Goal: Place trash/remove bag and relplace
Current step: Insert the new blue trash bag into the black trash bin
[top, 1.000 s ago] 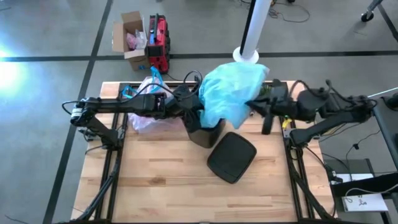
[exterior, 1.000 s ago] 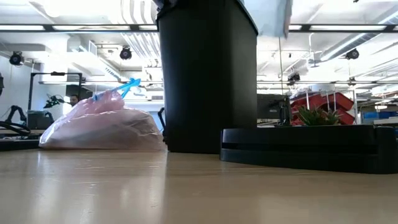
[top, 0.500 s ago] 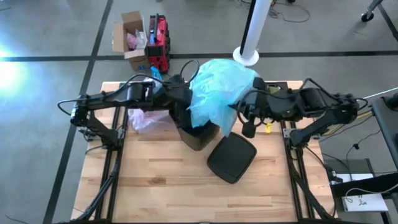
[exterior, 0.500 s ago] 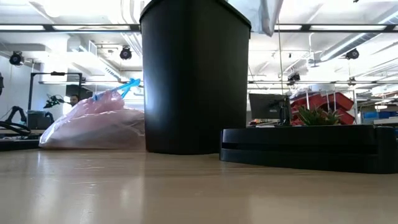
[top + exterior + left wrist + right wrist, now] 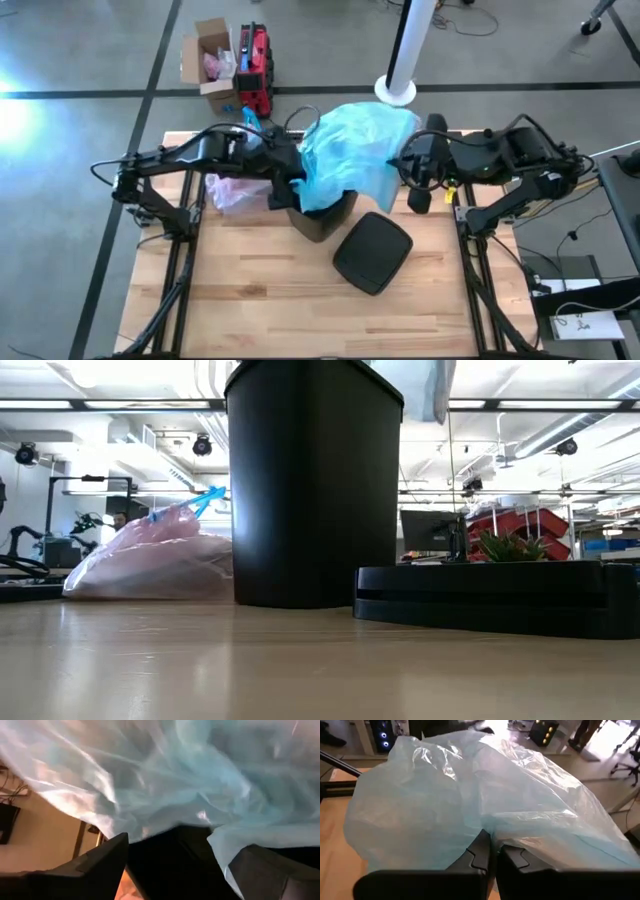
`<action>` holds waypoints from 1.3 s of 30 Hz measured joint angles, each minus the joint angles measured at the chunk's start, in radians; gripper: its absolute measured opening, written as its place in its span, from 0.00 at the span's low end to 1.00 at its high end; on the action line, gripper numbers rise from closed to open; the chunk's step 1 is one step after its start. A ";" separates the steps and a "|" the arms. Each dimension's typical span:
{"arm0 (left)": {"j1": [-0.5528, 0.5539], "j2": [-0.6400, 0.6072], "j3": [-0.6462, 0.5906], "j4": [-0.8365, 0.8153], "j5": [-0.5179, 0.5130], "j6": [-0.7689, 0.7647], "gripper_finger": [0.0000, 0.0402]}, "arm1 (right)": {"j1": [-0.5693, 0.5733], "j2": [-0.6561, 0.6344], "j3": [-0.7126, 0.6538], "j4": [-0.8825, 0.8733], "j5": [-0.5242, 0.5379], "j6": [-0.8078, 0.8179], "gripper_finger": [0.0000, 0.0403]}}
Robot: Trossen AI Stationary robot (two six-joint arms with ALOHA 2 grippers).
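From above, my right gripper stays at the right, stretching the light blue bag over the bin — the full pink bag lies beside it. In my wrist views, right fingers pinch the film; left fingers stand apart at the bin's mouth — the liner's not seated yet.

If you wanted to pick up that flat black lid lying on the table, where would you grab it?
Probably by an edge of the lid, coming down from above: it lies flat beside the bin, thin enough for a gripper to pinch, with bare table in front.

The wooden table carries a black bin, its lid, and a pink bag.
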 joint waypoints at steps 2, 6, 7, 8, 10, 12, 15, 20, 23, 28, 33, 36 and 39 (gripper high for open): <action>0.000 -0.003 0.037 -0.018 0.003 -0.013 0.76 | 0.001 0.000 0.001 -0.002 0.000 0.001 0.00; 0.000 -0.003 0.107 -0.065 0.005 -0.019 0.76 | 0.001 -0.001 0.001 -0.002 0.000 -0.017 0.00; 0.000 -0.003 0.120 -0.074 0.006 -0.019 0.75 | 0.001 -0.002 0.001 -0.002 0.000 -0.017 0.00; 0.000 -0.003 0.131 -0.081 0.005 -0.019 0.75 | 0.001 -0.003 0.001 -0.001 0.000 -0.017 0.00; 0.000 -0.004 0.139 -0.089 0.003 -0.019 0.74 | 0.001 -0.005 0.006 -0.003 -0.001 -0.017 0.00; 0.000 -0.004 0.143 -0.087 0.002 -0.017 0.74 | 0.001 -0.006 0.020 -0.002 -0.001 -0.017 0.00; 0.000 -0.006 0.135 -0.056 0.000 -0.018 0.74 | 0.002 -0.006 0.051 0.006 -0.022 -0.016 0.00; 0.000 -0.005 0.096 0.039 -0.002 -0.019 0.74 | 0.003 -0.008 0.067 0.021 -0.037 -0.032 0.00; 0.000 -0.005 0.061 0.111 -0.002 -0.023 0.74 | 0.003 0.006 0.063 0.021 -0.045 -0.039 0.00; 0.000 -0.005 0.038 0.135 -0.003 -0.008 0.72 | 0.003 0.056 0.062 0.022 -0.106 -0.059 0.00; 0.001 -0.036 0.065 0.121 -0.043 0.005 0.70 | 0.003 0.108 0.083 0.012 -0.170 -0.069 0.00; 0.008 -0.061 0.061 0.146 -0.058 0.004 0.68 | 0.003 0.136 0.123 -0.003 -0.197 -0.069 0.00; 0.022 -0.063 0.033 0.140 -0.082 -0.020 0.68 | 0.003 0.161 0.177 -0.024 -0.231 -0.067 0.00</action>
